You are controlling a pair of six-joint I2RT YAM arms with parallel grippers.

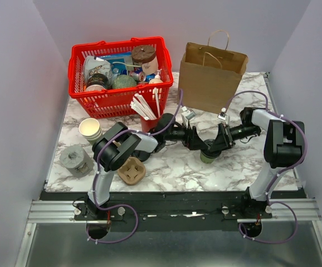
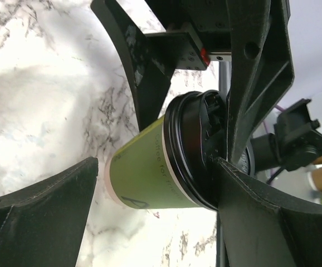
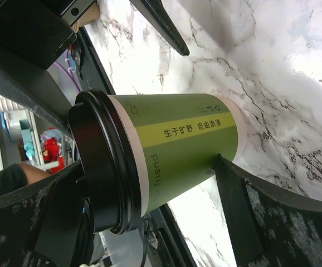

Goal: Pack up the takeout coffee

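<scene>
The takeout coffee (image 1: pixel 208 158) is a green cup with a black lid, standing mid-table between both grippers. My left gripper (image 1: pixel 200 146) reaches in from the left and stands open around it. In the left wrist view one fingertip (image 2: pixel 223 167) rests against the lid (image 2: pixel 191 150), and the other finger (image 2: pixel 77 183) stands apart from the cup's base. My right gripper (image 1: pixel 215 146) comes in from the right, also open. In the right wrist view the coffee (image 3: pixel 177 144) lies between its jaws, with one fingertip (image 3: pixel 223 164) at the lower wall and the other beside the lid (image 3: pixel 102 167).
A brown paper bag (image 1: pixel 211 78) stands behind the grippers. At the back left is a red basket (image 1: pixel 116 103) full of goods. A stack of lidless cups (image 1: pixel 89 129) and a grey holder (image 1: pixel 74 158) sit left of the arms, and a brown pulp carrier (image 1: pixel 132 170) sits in front of the left forearm.
</scene>
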